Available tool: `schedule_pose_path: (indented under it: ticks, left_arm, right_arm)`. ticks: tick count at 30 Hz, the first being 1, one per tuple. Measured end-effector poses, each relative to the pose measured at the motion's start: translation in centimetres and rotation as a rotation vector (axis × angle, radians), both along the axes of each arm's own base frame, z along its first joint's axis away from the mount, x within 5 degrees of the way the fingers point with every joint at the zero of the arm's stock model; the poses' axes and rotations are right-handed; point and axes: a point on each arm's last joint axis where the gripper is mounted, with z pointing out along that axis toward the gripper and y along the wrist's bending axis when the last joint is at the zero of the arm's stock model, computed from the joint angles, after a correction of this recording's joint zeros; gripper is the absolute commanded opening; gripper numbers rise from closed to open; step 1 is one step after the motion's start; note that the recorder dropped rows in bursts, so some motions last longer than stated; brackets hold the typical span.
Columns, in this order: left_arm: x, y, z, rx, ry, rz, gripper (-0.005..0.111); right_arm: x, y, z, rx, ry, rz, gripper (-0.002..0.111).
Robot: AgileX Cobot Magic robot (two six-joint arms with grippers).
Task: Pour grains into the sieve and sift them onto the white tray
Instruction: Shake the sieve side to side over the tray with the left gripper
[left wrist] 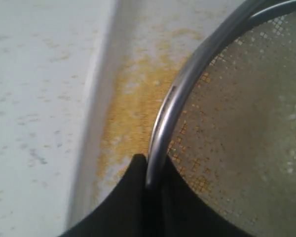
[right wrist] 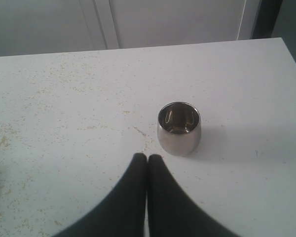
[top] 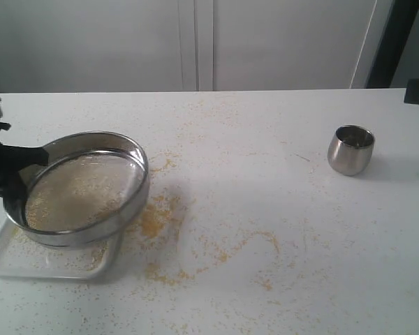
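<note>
The white tray [top: 35, 264] sits nearest, at 8 o'clock on the tabletop, and the left wrist view shows a band of fine yellow granules on its floor just inside its raised rim [left wrist: 96, 98]. So sifting looks well under way.

Above it hangs the sieve [top: 119, 222], tilted, with the left gripper [top: 7, 171] clenched on its rim at the ring's 9 o'clock; up close the black fingertips [left wrist: 138, 170] pinch the steel edge [left wrist: 187, 84] from both sides. The grains [top: 77, 195] lie as a pale beige layer over the mesh. The ring's 3 o'clock side reaches out past the tray's edge, and a drift of yellow specks [top: 157, 216] lies on the table just beside it.

To do this step well, I would bring the sieve level and back toward 9 o'clock, so the whole mesh hangs over the tray. Short, quick side-to-side shakes held low should work better than wide swings. A pinch on a thin rim can twist, so gentle strokes are safer. Sifting is done when only coarse beige grains remain.

Farther off, at 2 o'clock, the steel cup [top: 350, 149] stands upright and looks empty [right wrist: 179, 127]. The right gripper [right wrist: 147, 163] hovers short of it, fingers pressed together, holding nothing.
</note>
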Motion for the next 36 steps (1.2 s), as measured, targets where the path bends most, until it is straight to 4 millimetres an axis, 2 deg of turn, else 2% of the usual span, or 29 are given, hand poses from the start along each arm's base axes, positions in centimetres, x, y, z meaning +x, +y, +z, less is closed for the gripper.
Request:
schedule_pose_path:
  ticks: [3,7,9,10,12,14,16,17,20,22,23,26,27,29,31,36]
  left_arm:
    - [0.0,-0.5,0.0,0.021,-0.015,-0.047,0.0]
    - [0.0,3.7,-0.3,0.036,0.004,0.173,0.0]
    - [0.0,4.4,-0.4,0.02,0.0,0.192,0.0]
    - [0.0,3.9,-0.4,0.005,-0.013,0.15,0.0]
    - [0.2,1.4,-0.3,-0.012,-0.044,0.007,0.0]
    - [0.1,-0.2,-0.3,-0.014,-0.048,-0.052,0.0]
    - [0.0,0.9,-0.4,0.014,-0.011,0.039,0.0]
    - [0.0,2.1,-0.5,0.028,-0.005,0.095,0.0]
    - [0.0,2.2,-0.2,0.071,-0.036,0.05,0.0]
    - [-0.2,2.8,-0.1,0.058,-0.018,0.112,0.0]
    - [-0.2,2.6,-0.1,0.052,-0.018,0.105,0.0]
    - [-0.3,-0.2,-0.1,0.078,-0.041,-0.058,0.0]
    - [-0.4,0.0,-0.1,0.086,-0.022,-0.023,0.0]
    - [-0.4,2.0,-0.2,0.094,0.004,0.116,0.0]
    - [-0.4,3.0,-0.2,0.105,0.006,0.152,0.0]
    - [-0.4,2.0,-0.2,0.093,0.003,0.103,0.0]
  right_arm:
    - [0.0,0.0,0.0,0.0,0.0,0.0,0.0]
    - [0.0,0.0,0.0,0.0,0.0,0.0,0.0]
    - [0.0,0.0,0.0,0.0,0.0,0.0,0.0]
    - [0.0,0.0,0.0,0.0,0.0,0.0,0.0]
    - [0.0,0.0,0.0,0.0,0.0,0.0,0.0]
    - [0.0,0.0,0.0,0.0,0.0,0.0,0.0]
    - [0.0,0.0,0.0,0.0,0.0,0.0,0.0]
    - [0.0,0.0,0.0,0.0,0.0,0.0,0.0]
    - [0.0,0.0,0.0,0.0,0.0,0.0,0.0]
    - [0.0,0.0,0.0,0.0,0.0,0.0,0.0]
    - [0.0,0.0,0.0,0.0,0.0,0.0,0.0]
    - [0.0,0.0,0.0,0.0,0.0,0.0,0.0]
    - [0.0,0.0,0.0,0.0,0.0,0.0,0.0]
    - [0.0,0.0,0.0,0.0,0.0,0.0,0.0]
    - [0.0,0.0,0.0,0.0,0.0,0.0,0.0]
    - [0.0,0.0,0.0,0.0,0.0,0.0,0.0]
